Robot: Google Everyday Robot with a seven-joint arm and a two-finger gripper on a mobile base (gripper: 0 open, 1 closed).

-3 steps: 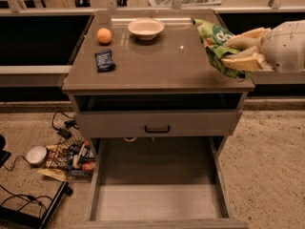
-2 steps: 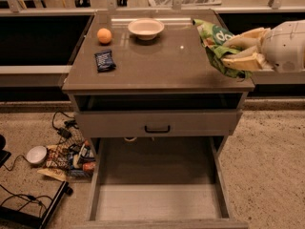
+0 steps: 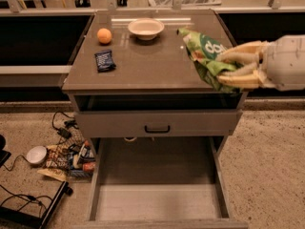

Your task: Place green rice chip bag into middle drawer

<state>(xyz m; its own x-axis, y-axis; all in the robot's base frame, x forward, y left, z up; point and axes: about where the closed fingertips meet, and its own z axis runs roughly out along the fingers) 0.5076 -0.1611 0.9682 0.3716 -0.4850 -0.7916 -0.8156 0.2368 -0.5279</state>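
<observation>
The green rice chip bag (image 3: 204, 50) is bright green with a round logo. It is held above the right edge of the cabinet top (image 3: 143, 63), partly over the edge. My gripper (image 3: 223, 69) reaches in from the right, and its pale fingers (image 3: 240, 51) are shut on the bag's lower right part. The middle drawer (image 3: 157, 204) is pulled out wide open below, at the front of the cabinet. Its pale floor is bare. The gripper and the bag are above and to the right of the drawer.
A beige bowl (image 3: 146, 28), an orange ball (image 3: 104, 36) and a small dark blue packet (image 3: 104, 60) lie on the cabinet top. A shut drawer front with a black handle (image 3: 157, 128) is above the open drawer. Cables and clutter (image 3: 62, 156) lie on the floor at the left.
My gripper and the green bag have shifted a little toward the cabinet's front edge. Nothing else has moved.
</observation>
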